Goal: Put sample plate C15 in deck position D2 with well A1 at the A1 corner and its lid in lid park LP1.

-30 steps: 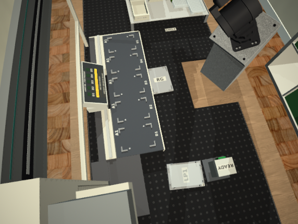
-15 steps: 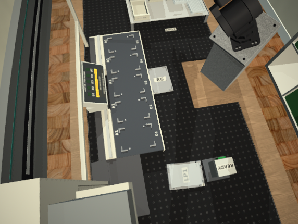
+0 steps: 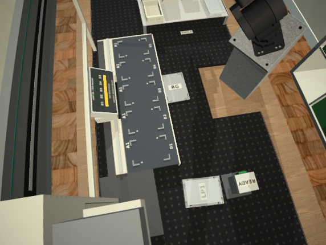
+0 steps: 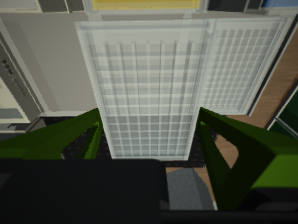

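In the wrist view my gripper (image 4: 149, 112) has its green fingers shut on the long sides of a clear plate (image 4: 147, 95), with its lid off. The plate hangs a little above the shelf (image 3: 182, 9); I cannot read its label. The gripper itself is out of the top view. Deck position D2 (image 3: 145, 119) is empty, as are the other deck positions. Lid park LP1 (image 3: 203, 191) holds a clear lid. The READY key (image 3: 246, 182) stands right beside LP1.
A second clear plate (image 4: 240, 65) lies on the shelf just right of the held one, and a yellow item (image 4: 145, 4) lies beyond it. A cream box (image 3: 152, 8) sits at the shelf's left. The regrip nest RG (image 3: 175, 86) is empty. A display panel (image 3: 104, 91) stands by the deck.
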`<state>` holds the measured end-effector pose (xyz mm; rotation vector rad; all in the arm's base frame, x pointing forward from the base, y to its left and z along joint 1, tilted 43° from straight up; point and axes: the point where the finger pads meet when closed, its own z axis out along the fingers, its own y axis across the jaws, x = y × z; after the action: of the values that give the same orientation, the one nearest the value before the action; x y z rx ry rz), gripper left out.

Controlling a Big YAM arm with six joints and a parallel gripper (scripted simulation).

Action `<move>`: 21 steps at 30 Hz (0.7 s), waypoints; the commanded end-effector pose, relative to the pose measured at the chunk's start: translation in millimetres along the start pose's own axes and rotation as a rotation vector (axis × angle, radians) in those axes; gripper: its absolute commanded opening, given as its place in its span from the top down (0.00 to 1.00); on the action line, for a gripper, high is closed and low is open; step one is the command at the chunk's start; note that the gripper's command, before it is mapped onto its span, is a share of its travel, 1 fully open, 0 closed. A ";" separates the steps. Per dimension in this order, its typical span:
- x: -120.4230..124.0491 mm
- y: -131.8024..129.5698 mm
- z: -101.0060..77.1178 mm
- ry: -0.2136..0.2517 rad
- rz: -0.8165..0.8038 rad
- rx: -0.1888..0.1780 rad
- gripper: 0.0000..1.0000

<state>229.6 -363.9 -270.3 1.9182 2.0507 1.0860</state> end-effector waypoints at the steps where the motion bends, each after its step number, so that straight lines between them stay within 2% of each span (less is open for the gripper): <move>1: -12.2 3.5 -34.6 -0.047 -0.011 -0.014 1.00; 21: -19.4 6.1 -65.3 -0.061 -0.022 -0.014 1.00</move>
<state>211.9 -377.5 -246.2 1.9179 2.0475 1.0832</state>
